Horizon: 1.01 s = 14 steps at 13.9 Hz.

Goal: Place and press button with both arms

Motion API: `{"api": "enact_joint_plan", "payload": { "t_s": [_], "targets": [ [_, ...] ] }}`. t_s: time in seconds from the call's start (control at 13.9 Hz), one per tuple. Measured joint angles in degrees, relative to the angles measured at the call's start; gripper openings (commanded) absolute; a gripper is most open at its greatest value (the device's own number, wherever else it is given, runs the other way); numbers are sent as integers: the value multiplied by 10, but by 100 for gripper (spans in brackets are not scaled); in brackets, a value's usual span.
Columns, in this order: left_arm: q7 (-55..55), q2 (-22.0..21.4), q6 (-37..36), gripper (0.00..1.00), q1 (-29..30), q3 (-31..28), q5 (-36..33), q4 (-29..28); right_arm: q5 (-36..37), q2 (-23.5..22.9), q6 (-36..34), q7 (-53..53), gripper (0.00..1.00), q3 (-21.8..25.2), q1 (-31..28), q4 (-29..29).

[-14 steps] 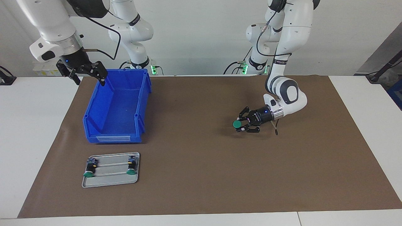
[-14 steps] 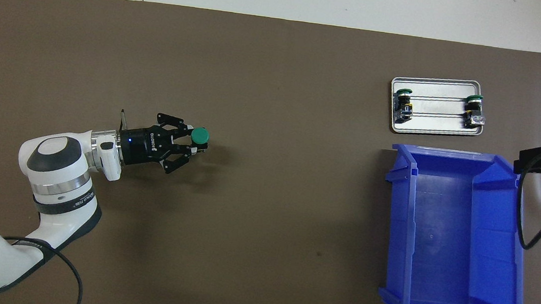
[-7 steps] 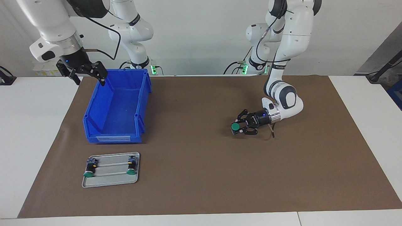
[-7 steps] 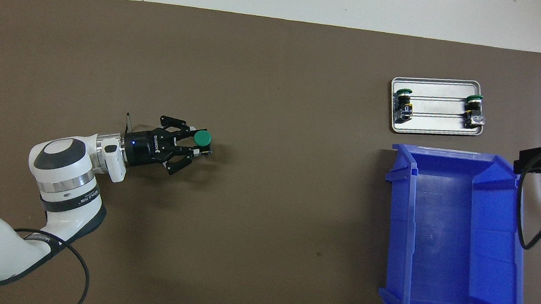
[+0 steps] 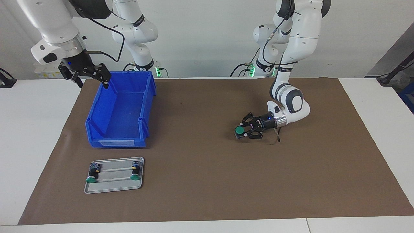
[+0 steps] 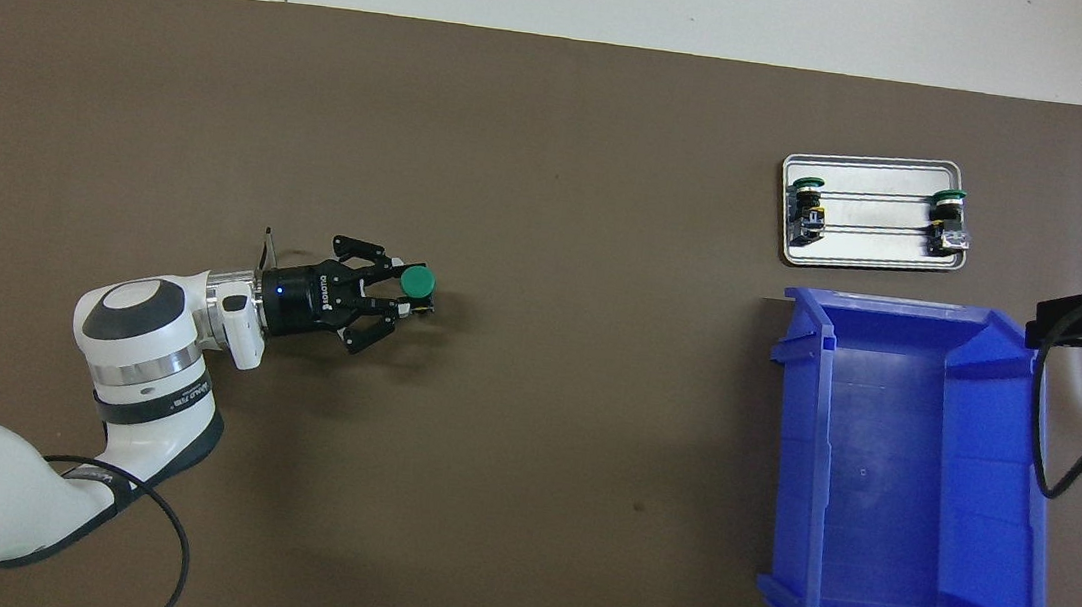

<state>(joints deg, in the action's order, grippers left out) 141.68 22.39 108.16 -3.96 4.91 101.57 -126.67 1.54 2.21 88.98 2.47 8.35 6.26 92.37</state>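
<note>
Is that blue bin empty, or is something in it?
Empty. The overhead view shows the bin's bare blue floor, with nothing lying inside it.

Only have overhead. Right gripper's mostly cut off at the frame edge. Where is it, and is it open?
Observer: Facing view shows the right gripper open, holding nothing, waiting well up in the air by the blue bin's wall at the right arm's end.
Operator: Left one: is the button down on the mat?
Observer: The left gripper holds the button very low over the brown mat, its shadow right beneath. I cannot tell if it touches.
</note>
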Motion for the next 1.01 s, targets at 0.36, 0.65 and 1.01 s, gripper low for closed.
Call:
{"api": "enact_joint_plan", "payload": {
  "t_s": [0.36, 0.65, 1.01],
  "targets": [
    [16, 13, -7, 38, -4, 0, -9, -1, 0, 0, 0, 0, 100, 0, 0, 0],
    [28, 22, -20, 38, -3, -3, -29, 0, 0, 0, 0, 0, 100, 0, 0, 0],
    [29, 22, -22, 55, -3, -3, -34, 1, 0, 0, 0, 0, 100, 0, 0, 0]
  ]
}}
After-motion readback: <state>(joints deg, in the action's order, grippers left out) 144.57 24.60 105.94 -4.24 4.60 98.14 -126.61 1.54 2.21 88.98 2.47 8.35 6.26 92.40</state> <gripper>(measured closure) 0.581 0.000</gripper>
